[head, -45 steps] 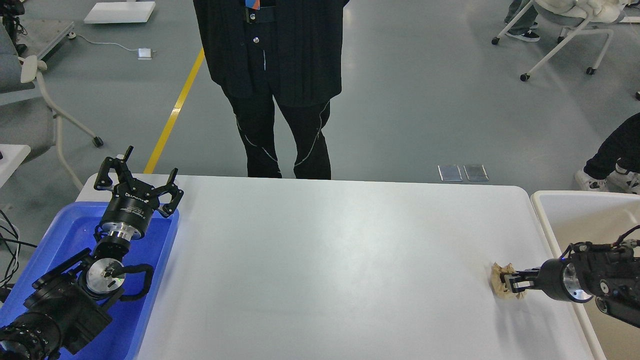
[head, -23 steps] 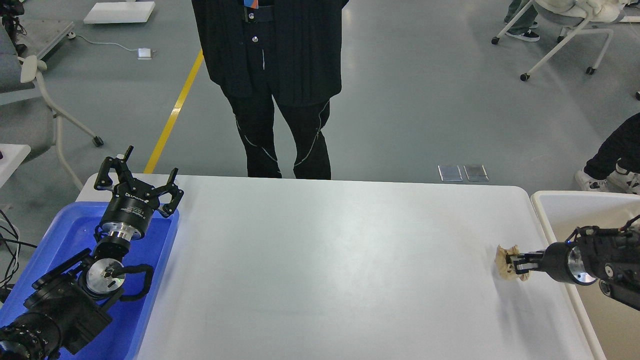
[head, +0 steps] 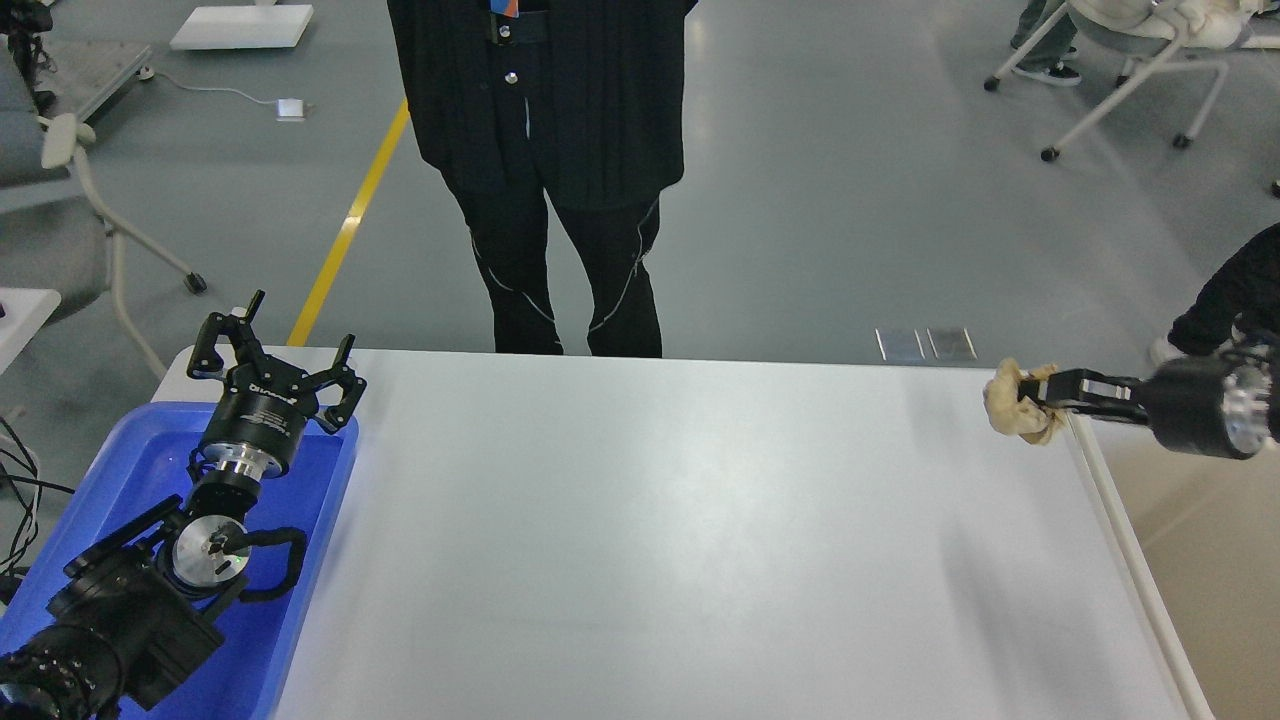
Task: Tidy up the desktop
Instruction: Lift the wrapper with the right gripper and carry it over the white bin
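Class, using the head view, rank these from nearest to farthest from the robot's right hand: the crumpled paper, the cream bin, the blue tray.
1. Crumpled paper, gripped in the right hand.
2. Cream bin, right beside and below it.
3. Blue tray, far left.

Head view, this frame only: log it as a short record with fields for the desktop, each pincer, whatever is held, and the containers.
desktop: white, nothing seen lying on it
right pincer: shut on crumpled paper wad, held in the air over the desktop's far right corner
left pincer: open, holding nothing, above the blue tray
cream bin: at the desktop's right edge, contents not visible
person in black: standing beyond the far edge
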Robot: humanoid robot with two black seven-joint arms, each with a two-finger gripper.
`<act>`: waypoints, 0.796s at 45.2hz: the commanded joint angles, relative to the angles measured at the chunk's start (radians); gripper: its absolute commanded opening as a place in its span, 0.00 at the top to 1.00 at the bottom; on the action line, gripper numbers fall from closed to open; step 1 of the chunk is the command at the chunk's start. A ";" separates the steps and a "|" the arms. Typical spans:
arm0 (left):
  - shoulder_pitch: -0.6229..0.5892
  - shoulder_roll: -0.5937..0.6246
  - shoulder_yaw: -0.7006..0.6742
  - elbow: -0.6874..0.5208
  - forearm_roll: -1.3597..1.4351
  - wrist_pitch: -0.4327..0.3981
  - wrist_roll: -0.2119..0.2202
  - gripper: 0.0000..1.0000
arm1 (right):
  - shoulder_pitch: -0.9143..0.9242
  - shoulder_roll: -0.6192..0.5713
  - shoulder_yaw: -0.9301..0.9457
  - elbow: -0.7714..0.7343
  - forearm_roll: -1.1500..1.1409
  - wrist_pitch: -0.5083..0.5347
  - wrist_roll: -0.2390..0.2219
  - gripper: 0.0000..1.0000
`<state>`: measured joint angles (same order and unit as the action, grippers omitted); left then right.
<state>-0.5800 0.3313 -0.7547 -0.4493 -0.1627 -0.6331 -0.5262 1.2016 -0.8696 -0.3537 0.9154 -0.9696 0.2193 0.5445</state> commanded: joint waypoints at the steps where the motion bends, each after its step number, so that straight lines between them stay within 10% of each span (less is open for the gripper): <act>1: 0.000 0.000 0.000 0.000 0.000 0.000 0.000 0.00 | 0.064 -0.137 0.156 0.049 0.095 0.166 0.043 1.00; 20: 0.000 0.000 0.000 0.000 0.000 0.000 0.000 0.00 | 0.065 -0.218 0.289 -0.013 0.109 0.291 0.041 1.00; 36: 0.000 0.000 0.000 0.000 0.000 0.000 0.000 0.00 | -0.011 -0.068 0.272 -0.522 0.296 0.293 0.038 1.00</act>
<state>-0.5798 0.3313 -0.7547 -0.4494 -0.1626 -0.6331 -0.5261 1.2495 -1.0385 -0.0844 0.7236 -0.7959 0.4999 0.5841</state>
